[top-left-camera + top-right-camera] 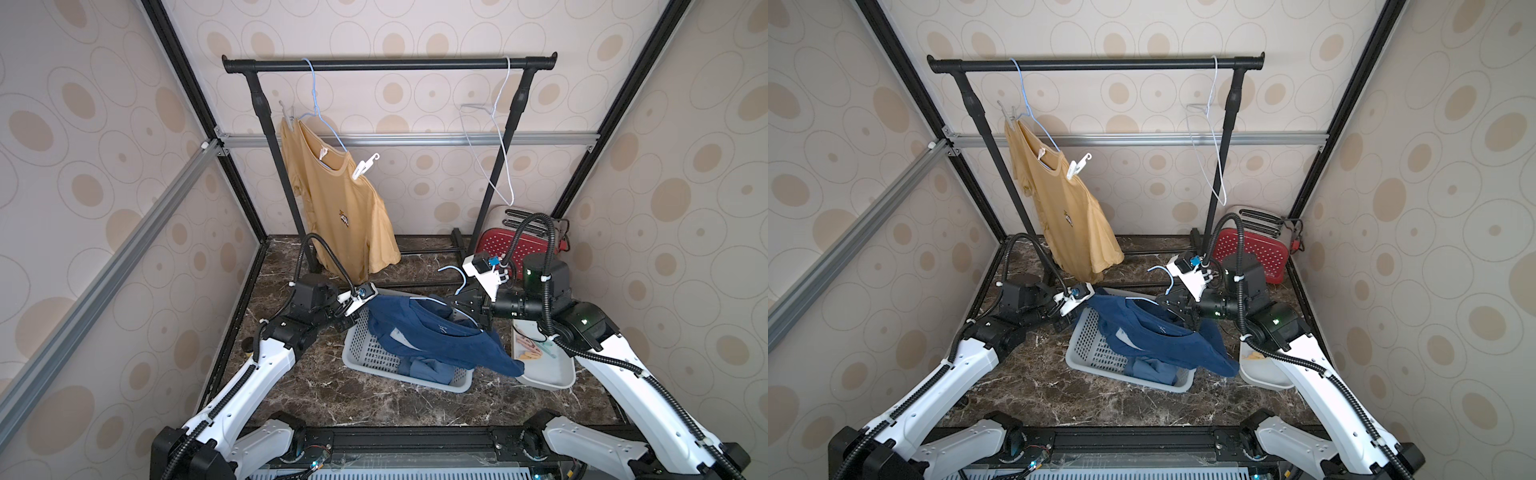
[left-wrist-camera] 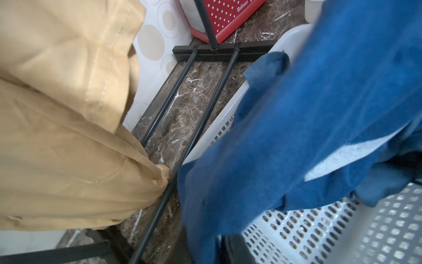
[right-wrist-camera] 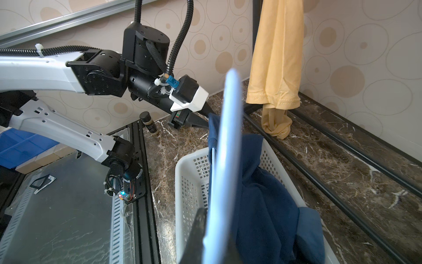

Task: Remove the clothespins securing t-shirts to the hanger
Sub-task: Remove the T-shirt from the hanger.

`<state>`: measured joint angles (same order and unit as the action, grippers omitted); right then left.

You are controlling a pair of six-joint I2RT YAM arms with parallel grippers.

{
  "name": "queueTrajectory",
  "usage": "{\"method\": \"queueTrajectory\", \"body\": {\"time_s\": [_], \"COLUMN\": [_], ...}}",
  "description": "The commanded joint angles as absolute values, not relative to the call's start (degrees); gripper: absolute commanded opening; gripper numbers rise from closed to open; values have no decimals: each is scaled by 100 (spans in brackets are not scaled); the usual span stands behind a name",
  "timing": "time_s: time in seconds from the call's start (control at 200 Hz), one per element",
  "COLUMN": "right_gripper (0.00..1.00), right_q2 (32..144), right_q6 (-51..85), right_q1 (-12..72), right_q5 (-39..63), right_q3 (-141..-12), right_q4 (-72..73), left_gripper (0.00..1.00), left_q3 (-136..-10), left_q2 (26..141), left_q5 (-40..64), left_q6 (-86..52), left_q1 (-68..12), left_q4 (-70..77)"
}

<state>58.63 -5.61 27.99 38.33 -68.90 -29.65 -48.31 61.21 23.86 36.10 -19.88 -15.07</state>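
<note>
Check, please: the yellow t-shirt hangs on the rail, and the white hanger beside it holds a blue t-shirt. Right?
Not quite. The white hanger on the rail is empty, as both top views show; the yellow t-shirt does hang there.

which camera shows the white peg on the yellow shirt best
Both top views: the white peg shows whole, clipped to the yellow shirt at the shoulder beside the collar. Neither wrist view catches it; each shows only the shirt's lower part.
</note>
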Motion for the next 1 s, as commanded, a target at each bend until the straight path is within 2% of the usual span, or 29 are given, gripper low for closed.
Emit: {"method": "queueTrajectory", "body": {"time_s": [0.0,0.11,0.326,0.511,0.676,0.997], "right_gripper": [0,0,0,0,0,0], "right_q2": [5654,5534,5119,4834,4466,4324], "right_q6": [-727,-731,-668,-798,-725,-477], "right_q1": [2753,2721,2721,2723,2699,2692], "right_q5": [3791,3680,3466,3175,2896,2576], "right_q3": [-7036,-6930,-6439,-6317,-6176,-6203], "right_q4": [-3009,-2898,-2167,-1987,-1588,-972], "left_gripper": [14,0,0,0,0,0], "left_q3": [-5008,-5069,-5223,-5458,-5607,-5712], "left_q2": [6144,6139,6120,6184,6241,6293], "left_q5": [2304,2216,1846,1556,1585,1623], "left_q6": [3612,3315,2109,1675,1104,890], "left_q1": [-1889,-1764,-1521,-1444,-1046,-956], "left_q4": [-1422,-1376,-984,-1080,-1126,-1215]}}
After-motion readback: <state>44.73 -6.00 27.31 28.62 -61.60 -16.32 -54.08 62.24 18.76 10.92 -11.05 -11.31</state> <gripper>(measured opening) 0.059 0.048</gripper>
